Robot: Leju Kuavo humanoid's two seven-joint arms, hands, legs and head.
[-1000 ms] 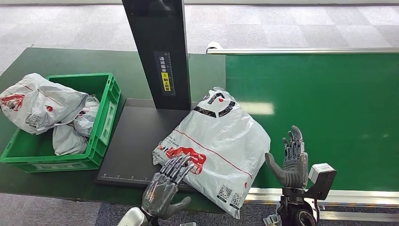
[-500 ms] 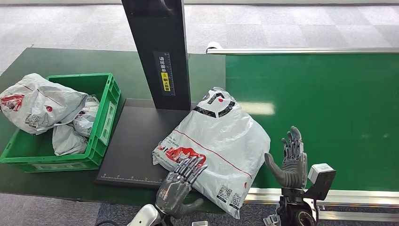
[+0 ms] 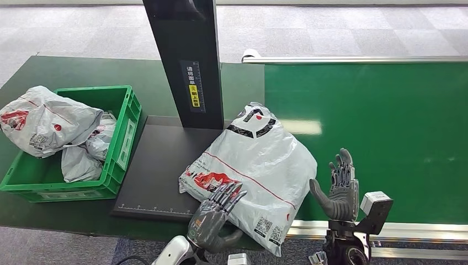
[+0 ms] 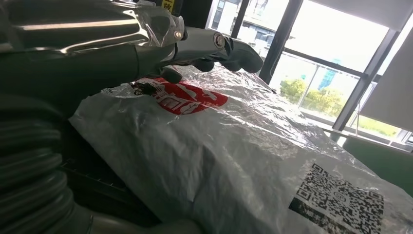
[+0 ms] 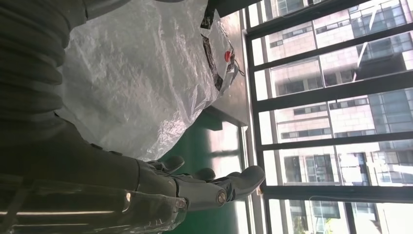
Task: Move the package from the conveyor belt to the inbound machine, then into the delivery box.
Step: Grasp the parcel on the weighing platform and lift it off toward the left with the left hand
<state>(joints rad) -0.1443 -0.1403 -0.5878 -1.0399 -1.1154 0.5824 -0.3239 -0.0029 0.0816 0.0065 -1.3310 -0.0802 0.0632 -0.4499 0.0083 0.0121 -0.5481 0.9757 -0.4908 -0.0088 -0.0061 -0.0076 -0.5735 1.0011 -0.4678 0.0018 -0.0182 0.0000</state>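
Crinkly white plastic package [image 3: 254, 176] lies between both hands: left hand [image 3: 214, 216] fingertips touching, right hand [image 3: 342, 190] spread, empty.

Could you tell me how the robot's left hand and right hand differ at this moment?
The left hand lies against the near end of the white package, fingers stretched over its red print; the right hand stands beside the package, apart from it. The left hand is angled low over the bag; the right hand is upright, fingers pointing away over the green conveyor belt. Both are open and hold nothing.

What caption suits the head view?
Left hand reaches onto a white package on the scanner; right hand waits open.
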